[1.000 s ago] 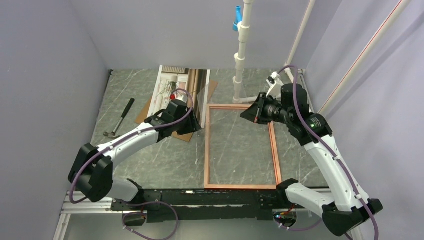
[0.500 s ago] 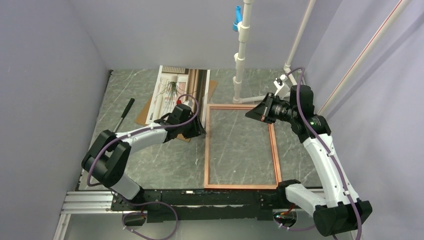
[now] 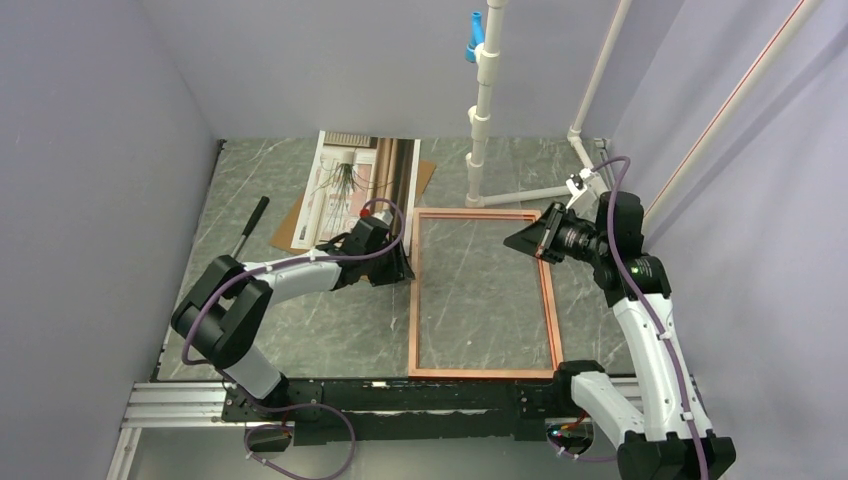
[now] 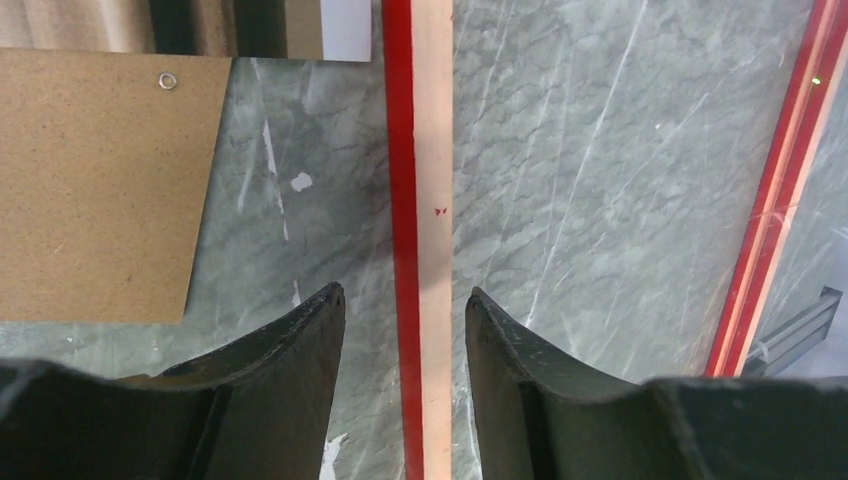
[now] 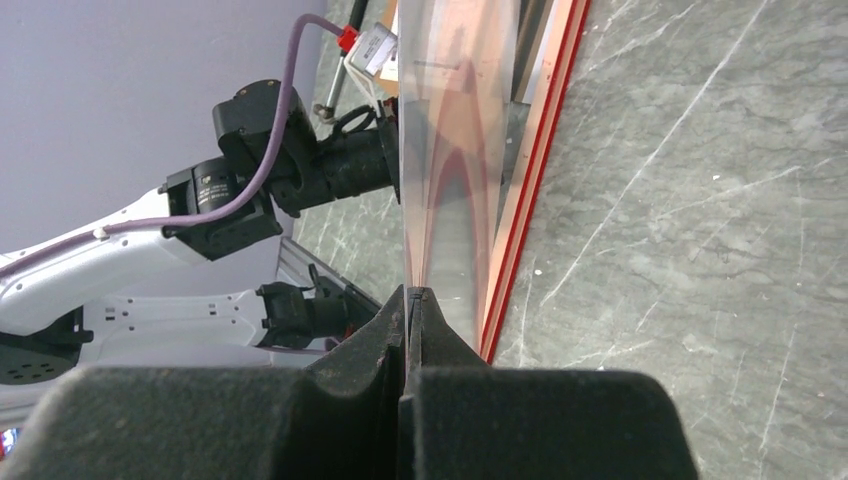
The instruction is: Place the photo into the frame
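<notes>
Frame (image 3: 480,373): large, thin-railed rectangle lying flat on the tabletop (image 3: 330,330). The upturned face is copper-orange and the outer edge is bright red. The rails are straight, narrow and smooth. The opening shows the grey-green, white-veined stone pattern of the surface beneath.

Photo (image 3: 345,185): rectangular paper print, picture side up, showing a spiky plant beside brown curtains. It lies partly over a brown board (image 4: 100,180) of speckled, fibrous texture with one small metal eyelet (image 4: 167,80) near its corner. A dark-handled hammer (image 3: 240,240) lies further out on the same side.

Left fingers (image 4: 300,360): black, curved and matte. They stand apart and straddle the frame's left rail, which runs up between them with a narrow gap visible on each side. The photo and board lie ahead and to the left of these fingers, apart from the frame. The frame's opposite rail sits well off to their right.

Right fingers (image 5: 410,330): pressed together on the thin edge of a clear sheet (image 5: 455,150), glossy and reflective, seen almost edge-on. The frame's left rail runs beyond these fingers, its red edge showing. I cannot tell whether the sheet's far edge rests in the frame. The photo lies well beyond these fingers, across the frame.
</notes>
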Action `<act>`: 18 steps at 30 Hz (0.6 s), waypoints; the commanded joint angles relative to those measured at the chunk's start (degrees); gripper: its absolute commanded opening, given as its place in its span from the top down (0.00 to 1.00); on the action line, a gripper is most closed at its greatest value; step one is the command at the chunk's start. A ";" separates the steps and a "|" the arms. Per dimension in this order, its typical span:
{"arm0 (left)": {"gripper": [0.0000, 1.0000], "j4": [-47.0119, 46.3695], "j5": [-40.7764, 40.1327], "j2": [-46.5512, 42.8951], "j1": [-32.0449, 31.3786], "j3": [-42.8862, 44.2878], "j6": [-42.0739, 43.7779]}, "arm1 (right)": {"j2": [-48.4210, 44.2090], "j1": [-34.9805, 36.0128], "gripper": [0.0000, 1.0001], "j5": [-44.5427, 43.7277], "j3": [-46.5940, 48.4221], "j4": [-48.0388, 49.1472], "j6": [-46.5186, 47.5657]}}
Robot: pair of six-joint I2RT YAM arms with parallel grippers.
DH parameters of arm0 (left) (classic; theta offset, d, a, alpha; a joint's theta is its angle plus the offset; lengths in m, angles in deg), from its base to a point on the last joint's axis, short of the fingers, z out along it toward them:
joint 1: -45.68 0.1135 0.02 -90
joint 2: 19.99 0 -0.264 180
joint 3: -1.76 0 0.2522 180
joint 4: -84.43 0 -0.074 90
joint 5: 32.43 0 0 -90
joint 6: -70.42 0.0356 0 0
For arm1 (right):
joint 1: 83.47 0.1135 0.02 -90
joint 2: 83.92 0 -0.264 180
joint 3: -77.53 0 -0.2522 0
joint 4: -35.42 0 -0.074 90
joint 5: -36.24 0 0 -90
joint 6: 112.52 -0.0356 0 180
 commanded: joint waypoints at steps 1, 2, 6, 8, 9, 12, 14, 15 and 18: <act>0.49 -2.03 0.05 0.13 -0.42 -0.46 1.04 | -0.83 -1.29 1.00 1.44 -0.81 1.43 0.39; 0.50 -1.73 0.02 0.52 -0.55 -0.06 1.08 | -0.88 -1.52 1.00 1.65 -1.07 1.69 0.28; 0.53 0.03 -1.02 1.90 -1.26 1.15 1.47 | -0.56 -2.16 1.00 1.70 -1.75 1.73 0.62; 0.55 0.43 -1.24 2.53 -1.37 1.31 1.33 | -0.16 -2.55 1.00 1.82 -2.24 2.01 0.90; 0.55 0.41 -1.13 2.79 -1.33 1.42 1.31 | 0.14 -2.82 1.00 1.92 -2.36 2.03 1.11; 0.58 0.97 -1.46 3.48 -1.42 1.60 1.68 | 1.53 -3.03 1.00 3.21 -2.84 2.93 1.09; 0.60 2.65 -2.31 4.10 -1.44 2.28 1.87 | 2.13 -3.03 1.00 4.20 -3.40 4.23 0.51; 0.61 3.33 -2.58 4.32 -1.47 2.66 2.03 | 2.27 -3.03 1.00 4.34 -3.76 4.91 0.23; 0.63 4.28 -3.21 4.75 -1.57 3.11 2.35 | 2.81 -4.61 1.00 5.05 -4.80 6.68 -0.61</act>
